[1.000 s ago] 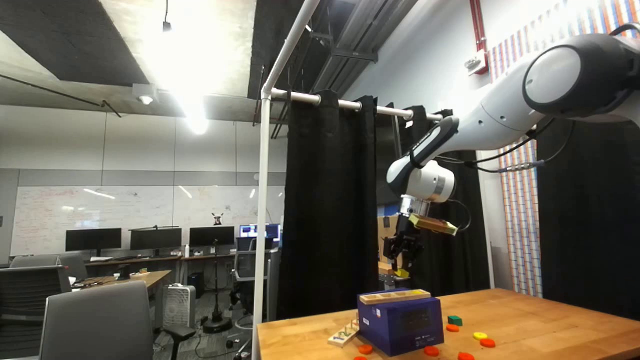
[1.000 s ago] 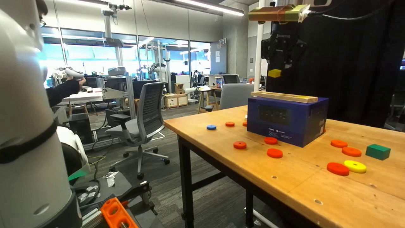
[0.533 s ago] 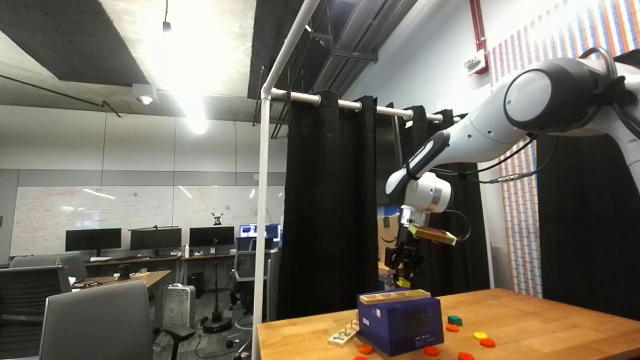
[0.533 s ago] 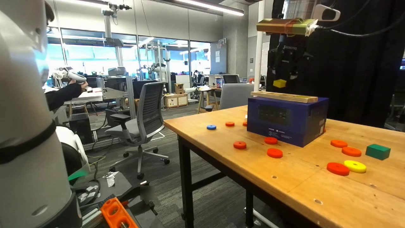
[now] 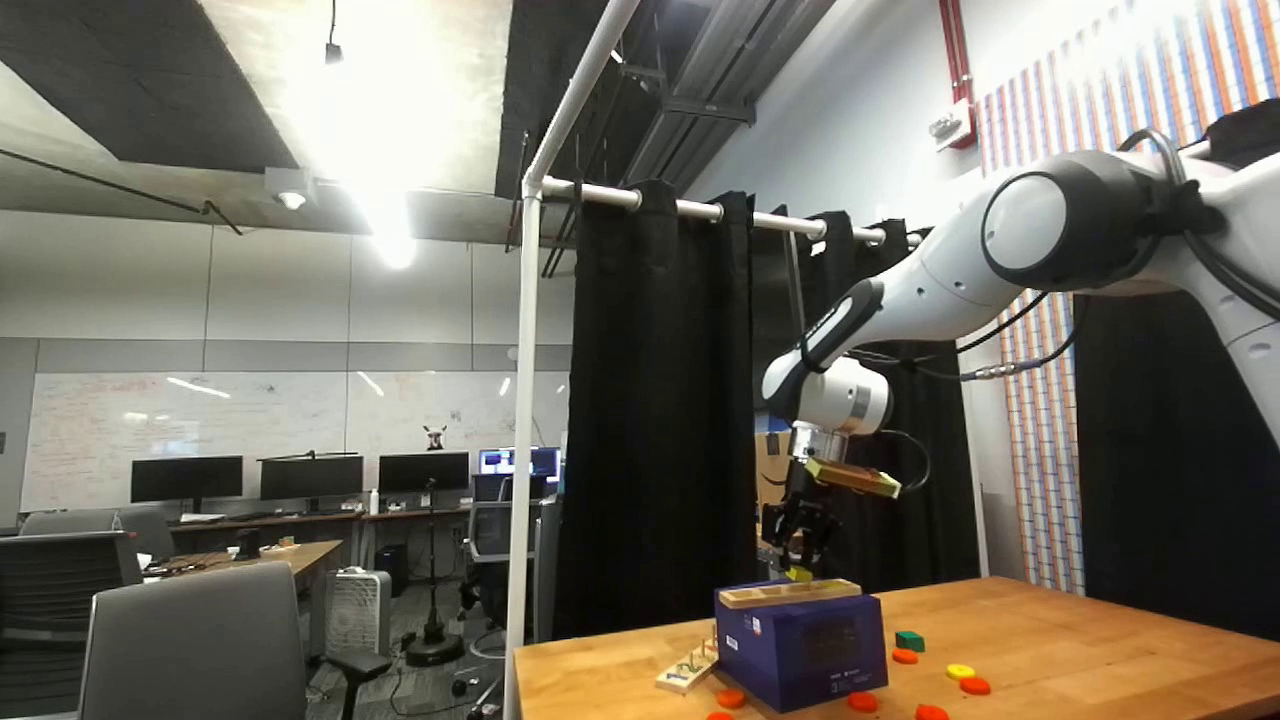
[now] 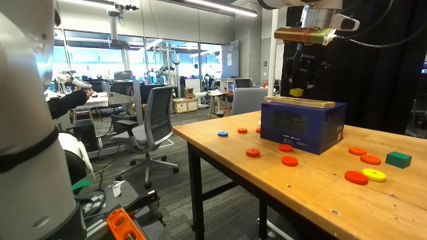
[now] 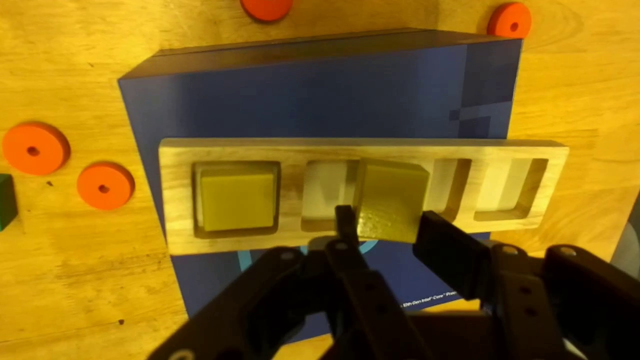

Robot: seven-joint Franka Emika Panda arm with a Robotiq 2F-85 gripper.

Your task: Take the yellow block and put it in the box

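A yellow block (image 7: 391,200) sits between the fingers of my gripper (image 7: 385,226), which is shut on it. In the wrist view the block covers the divider between the two middle compartments of a wooden tray (image 7: 290,195). The block also shows in both exterior views (image 5: 798,574) (image 6: 296,92), low over the tray; whether it touches the tray is hard to tell. The tray lies on top of the dark blue box (image 6: 290,137), which looks closed. Another yellow block (image 7: 238,201) sits in the tray's leftmost compartment in the wrist view. The other compartments hold nothing visible.
Several orange discs (image 6: 289,161), a yellow disc (image 6: 374,175), a blue disc (image 6: 223,134) and a green block (image 6: 398,159) lie on the wooden table (image 6: 320,196) around the box. A pegged wooden board (image 5: 688,668) leans beside the box.
My gripper has come down with the yellow block in it, from well above the box to low over the tray. The box, tray and table pieces have not moved.
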